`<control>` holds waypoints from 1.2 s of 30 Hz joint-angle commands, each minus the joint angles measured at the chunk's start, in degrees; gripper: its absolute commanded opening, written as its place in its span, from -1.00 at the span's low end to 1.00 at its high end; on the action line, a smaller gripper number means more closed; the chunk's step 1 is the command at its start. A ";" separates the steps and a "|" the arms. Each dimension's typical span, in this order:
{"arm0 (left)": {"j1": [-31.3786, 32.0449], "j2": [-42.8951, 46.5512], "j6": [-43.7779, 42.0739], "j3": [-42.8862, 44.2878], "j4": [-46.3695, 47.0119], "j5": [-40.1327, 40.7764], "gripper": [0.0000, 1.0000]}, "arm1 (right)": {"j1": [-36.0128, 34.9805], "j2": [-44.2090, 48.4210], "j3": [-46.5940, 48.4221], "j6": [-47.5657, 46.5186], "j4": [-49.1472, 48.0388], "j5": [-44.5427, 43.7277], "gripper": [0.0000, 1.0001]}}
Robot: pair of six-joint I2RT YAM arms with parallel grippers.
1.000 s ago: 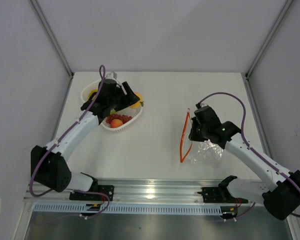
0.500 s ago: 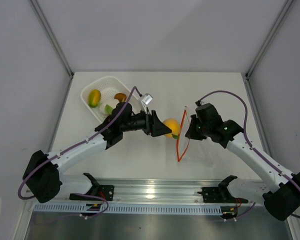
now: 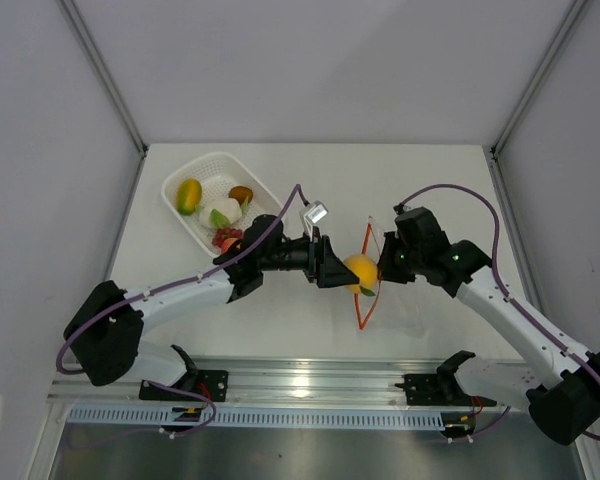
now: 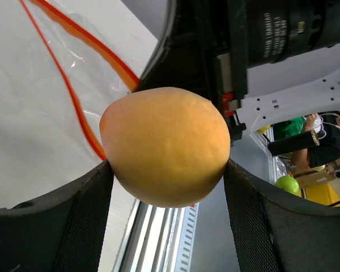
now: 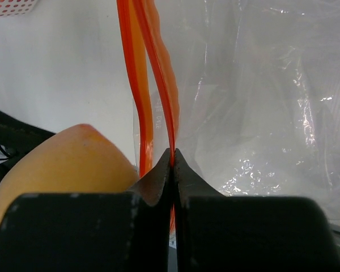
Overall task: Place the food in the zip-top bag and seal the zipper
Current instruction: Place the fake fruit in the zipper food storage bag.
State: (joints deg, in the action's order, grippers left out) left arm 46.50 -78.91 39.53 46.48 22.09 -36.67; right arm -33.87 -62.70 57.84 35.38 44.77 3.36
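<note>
My left gripper is shut on an orange toy fruit, held right at the open mouth of the zip-top bag. In the left wrist view the orange fills the space between the fingers, with the red-orange zipper behind it. My right gripper is shut on one edge of the zipper and holds the mouth up and apart. The clear bag lies behind it. The zipper forms a narrow loop in the top view.
A white mesh basket stands at the back left. It holds a yellow-green mango, a brown piece, a white-and-green piece and a red grape cluster. A metal rail runs along the near edge.
My left gripper has lifted the orange out of the basket and carried it right to the bag's mouth. My right gripper has kept hold of the zipper edge, shifting slightly.
</note>
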 commanded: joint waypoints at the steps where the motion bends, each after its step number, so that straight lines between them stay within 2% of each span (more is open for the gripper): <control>1: 1.58 -2.73 1.42 -1.74 5.50 0.80 -0.99 | -0.59 1.52 3.59 4.00 -5.30 6.04 -1.00; 5: 1.66 -4.05 4.15 -3.94 9.81 1.59 -0.99 | -0.50 2.31 2.98 6.28 -7.42 8.68 -1.00; 10: 1.84 -4.32 3.72 -4.56 8.07 4.40 -0.99 | 0.38 2.84 2.89 8.91 -9.79 10.79 -1.00; 16: 3.15 -4.32 0.12 -0.87 -3.17 9.93 -0.99 | 0.64 2.32 2.36 10.94 -12.69 13.25 -1.00; 17: 3.68 -3.97 -1.63 1.66 -8.76 11.51 -0.99 | 0.64 2.32 2.19 11.55 -12.95 13.43 -1.00; 20: 5.53 -3.53 -3.93 4.14 -15.56 16.18 -0.99 | 0.64 2.67 1.75 12.17 -13.48 13.00 -1.00; 28: 7.55 -3.35 -5.78 9.06 -25.42 22.07 -0.99 | 0.73 1.70 2.27 12.88 -13.93 13.61 -1.00; 33: 7.64 -1.95 -4.11 11.96 -31.65 28.92 -0.99 | 0.12 2.31 0.87 12.79 -12.96 13.43 -1.00; 36: 7.55 -1.24 -3.32 12.14 -30.97 29.81 -0.99 | 0.12 3.11 -0.36 12.61 -12.43 13.69 -1.00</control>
State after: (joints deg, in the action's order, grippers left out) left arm 53.82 -82.56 35.97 56.07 -6.92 -10.96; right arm -33.32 -61.19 57.84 47.62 32.93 15.66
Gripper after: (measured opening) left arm 0.718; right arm 0.003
